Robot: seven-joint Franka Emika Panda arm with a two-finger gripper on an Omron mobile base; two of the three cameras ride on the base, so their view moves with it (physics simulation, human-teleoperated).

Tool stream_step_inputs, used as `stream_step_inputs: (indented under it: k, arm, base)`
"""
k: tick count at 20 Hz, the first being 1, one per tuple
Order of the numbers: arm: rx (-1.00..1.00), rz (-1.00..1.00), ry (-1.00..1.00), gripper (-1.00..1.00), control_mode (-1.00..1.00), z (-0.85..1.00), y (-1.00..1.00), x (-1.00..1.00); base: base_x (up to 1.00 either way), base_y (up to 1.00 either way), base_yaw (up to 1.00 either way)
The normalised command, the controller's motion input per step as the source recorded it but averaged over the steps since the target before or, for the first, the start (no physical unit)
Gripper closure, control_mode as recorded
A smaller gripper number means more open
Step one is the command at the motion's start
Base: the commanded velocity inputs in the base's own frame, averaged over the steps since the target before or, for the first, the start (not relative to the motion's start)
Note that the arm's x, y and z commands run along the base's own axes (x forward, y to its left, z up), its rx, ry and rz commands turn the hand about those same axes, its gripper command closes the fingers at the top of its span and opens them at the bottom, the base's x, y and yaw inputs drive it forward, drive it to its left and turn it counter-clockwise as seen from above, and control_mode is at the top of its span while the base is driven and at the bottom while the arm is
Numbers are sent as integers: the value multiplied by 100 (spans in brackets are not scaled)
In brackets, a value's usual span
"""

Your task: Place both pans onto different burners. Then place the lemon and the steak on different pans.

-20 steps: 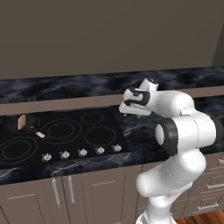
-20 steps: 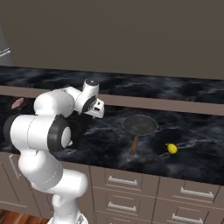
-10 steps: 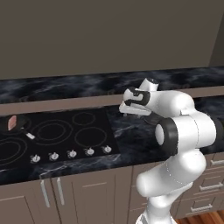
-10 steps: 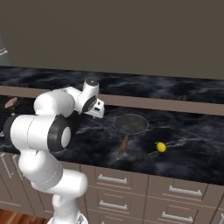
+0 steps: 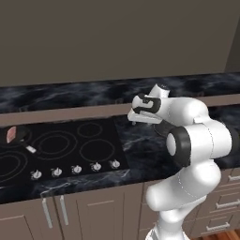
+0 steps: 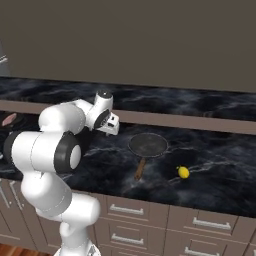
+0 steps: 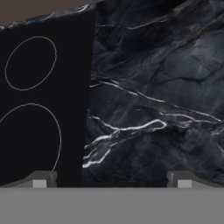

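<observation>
My gripper [image 5: 135,121] hangs open and empty over the counter just right of the cooktop [image 5: 101,136]; in the hand view its fingertips [image 7: 39,182] stand wide apart over the glass edge and marble. Burner rings [image 7: 30,63] show at the left there. The wide dark grey pan [image 6: 148,144] with its brown handle rests on the counter to my gripper's [image 6: 113,126] right, the lemon [image 6: 183,172] beside it. The steak [image 5: 11,134] lies at the cooktop's far left rear, by the small black pan's light-tipped handle [image 5: 30,149]; I cannot tell whether it lies in the pan.
Silver knobs [image 5: 75,169] line the cooktop's front edge. A raised brown ledge [image 6: 200,122] runs along the back of the dark marble counter [image 6: 220,165]. Cabinet drawers [image 6: 210,225] sit below the counter front.
The whole scene slid a little to the left in both base views, so the base moved right, then settled. The arm keeps its pose and the gripper stays open.
</observation>
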Motion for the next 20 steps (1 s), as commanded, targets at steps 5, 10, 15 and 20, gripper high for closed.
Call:
stream_step_inputs:
  k: [5, 10, 15, 20]
  arm:
    - [0, 0, 0, -100, 100, 0, 0, 0]
    - [0, 0, 0, -100, 100, 0, 0, 0]
    - [0, 0, 0, -100, 100, 0, 0, 0]
    - [-7, 0, 0, -100, -100, 0, -10, 0]
  base:
    - [14, -4, 0]
    - [0, 0, 0]
    - [0, 0, 0]
    - [0, 0, 0]
